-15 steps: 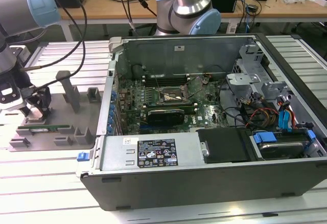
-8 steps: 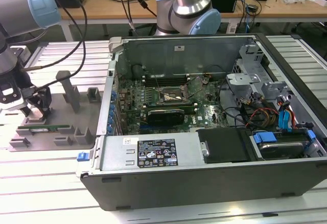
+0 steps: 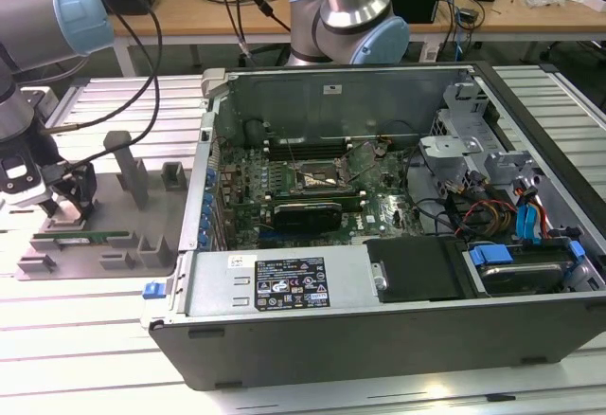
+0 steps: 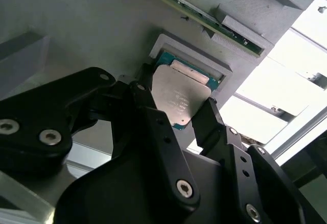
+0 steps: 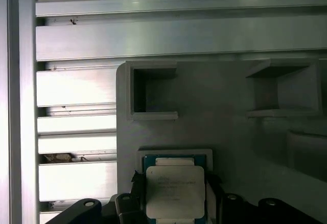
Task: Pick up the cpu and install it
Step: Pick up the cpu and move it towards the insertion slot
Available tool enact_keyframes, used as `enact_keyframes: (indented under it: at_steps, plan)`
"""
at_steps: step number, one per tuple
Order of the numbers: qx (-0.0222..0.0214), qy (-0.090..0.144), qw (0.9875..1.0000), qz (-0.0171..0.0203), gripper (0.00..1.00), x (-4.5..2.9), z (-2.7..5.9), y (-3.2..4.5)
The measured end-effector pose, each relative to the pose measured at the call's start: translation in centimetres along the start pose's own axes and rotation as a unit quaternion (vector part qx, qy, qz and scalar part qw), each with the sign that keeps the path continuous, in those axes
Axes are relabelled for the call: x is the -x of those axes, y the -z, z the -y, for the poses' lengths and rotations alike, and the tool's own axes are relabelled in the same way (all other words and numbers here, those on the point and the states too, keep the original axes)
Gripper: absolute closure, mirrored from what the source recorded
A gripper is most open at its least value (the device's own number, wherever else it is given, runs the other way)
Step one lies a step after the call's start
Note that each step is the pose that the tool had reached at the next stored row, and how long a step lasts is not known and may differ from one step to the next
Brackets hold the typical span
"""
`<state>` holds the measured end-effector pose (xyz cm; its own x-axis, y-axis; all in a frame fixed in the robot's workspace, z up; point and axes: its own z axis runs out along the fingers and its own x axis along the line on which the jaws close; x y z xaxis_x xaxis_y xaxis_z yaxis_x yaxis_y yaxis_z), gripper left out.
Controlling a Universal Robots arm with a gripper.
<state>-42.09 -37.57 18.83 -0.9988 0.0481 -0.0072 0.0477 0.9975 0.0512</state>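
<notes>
Gripper: the gripper (image 3: pixel 64 197) sat at about 9 o'clock in the exterior view. It was low over the grey tray (image 3: pixel 151 218) and well apart from the open computer case (image 3: pixel 379 306).

Grip: clenched on the cpu (image 5: pixel 175 193), as far as I could judge. In both wrist views a black finger (image 4: pixel 148 104) was up against each of two opposite edges. (A side grip makes sense here, since it keeps everything off the shiny lid and off the underside.)

Cpu: it lay flat with the silver lid up and the green rim showing. It was seated in its shallow square pocket (image 5: pixel 173 152) in the tray, and from what I could see it wasn't lifted clear.

Pocket: its walls sat close around the chip. My guess is they're there to keep it square, so the fingers meet the same edges every time.

Memory stick: the memory stick (image 3: pixel 90 238) lay in its own slot on the tray, roughly 5 o'clock from the gripper in the exterior view. Nothing was touching it.

Socket: the cpu socket (image 3: pixel 320 176) was in the middle of the motherboard (image 3: pixel 379 208), about 3 o'clock from the gripper. I couldn't make out a silver lid in it.

Progress: I'd call it the pick stage, with the install not yet done.
</notes>
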Motion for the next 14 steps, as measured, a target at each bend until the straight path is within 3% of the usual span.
enact_keyframes:
  at_steps: [6, 8, 14]
  plan:
    - [0.0002, 0.0, 1.0, 0.0003, 0.45, 0.01, 0.0, -0.05]
    - [0.0001, 0.0, 1.0, 0.0002, 0.32, 0.01, 0.0, -0.04]
    - [0.0, 0.0, 1.0, 0.0001, 0.32, 0.0, 0.01, -0.23]
